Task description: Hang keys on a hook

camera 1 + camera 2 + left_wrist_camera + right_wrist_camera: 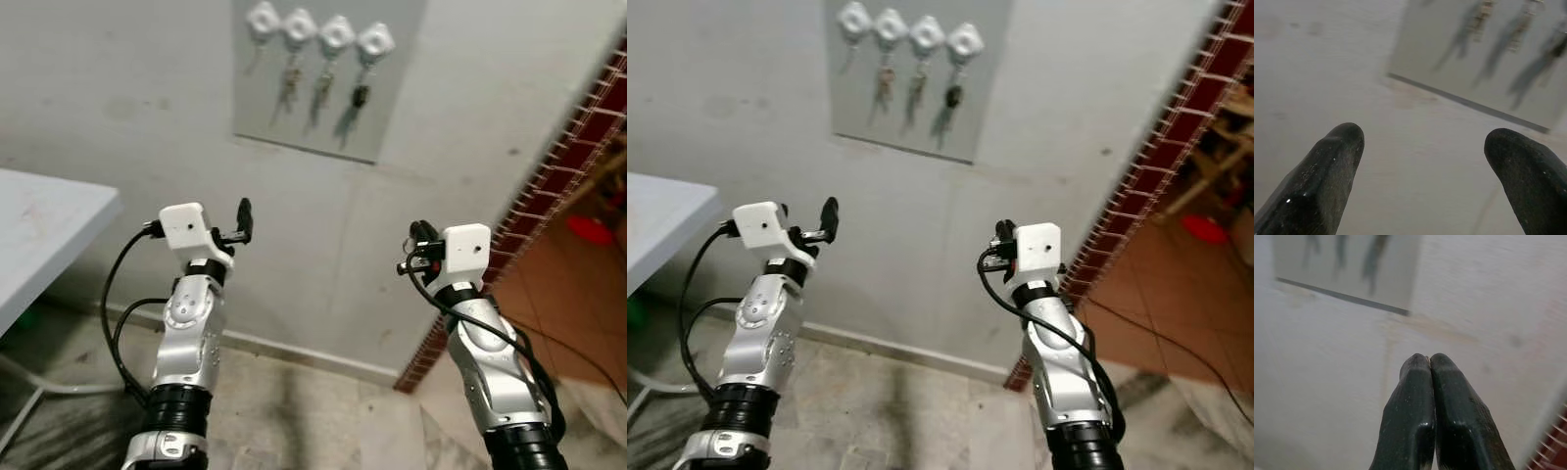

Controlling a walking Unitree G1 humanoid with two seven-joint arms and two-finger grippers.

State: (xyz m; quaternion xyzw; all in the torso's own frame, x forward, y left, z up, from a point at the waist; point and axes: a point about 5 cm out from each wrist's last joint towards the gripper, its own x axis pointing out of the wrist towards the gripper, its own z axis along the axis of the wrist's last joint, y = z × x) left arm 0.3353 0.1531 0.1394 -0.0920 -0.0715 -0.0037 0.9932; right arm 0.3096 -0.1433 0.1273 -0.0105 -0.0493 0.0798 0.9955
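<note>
A grey board (392, 117) on the white wall carries a row of white hooks (336, 32). Bunches of keys (321, 88) hang from the three hooks on the right. The leftmost hook (263, 18) is empty. My left gripper (242, 220) is raised below the board's left part, open, with nothing between its fingertips (1342, 139). My right gripper (421, 240) is raised lower right of the board. Its fingertips (1418, 364) are pressed together, and a bit of something thin shows between them.
A white table (39, 225) juts in at the left. A red brick-patterned wall edge (558, 176) runs down the right, with a tiled floor and a red object (591, 228) beyond it. Stained floor (294, 411) lies below the wall.
</note>
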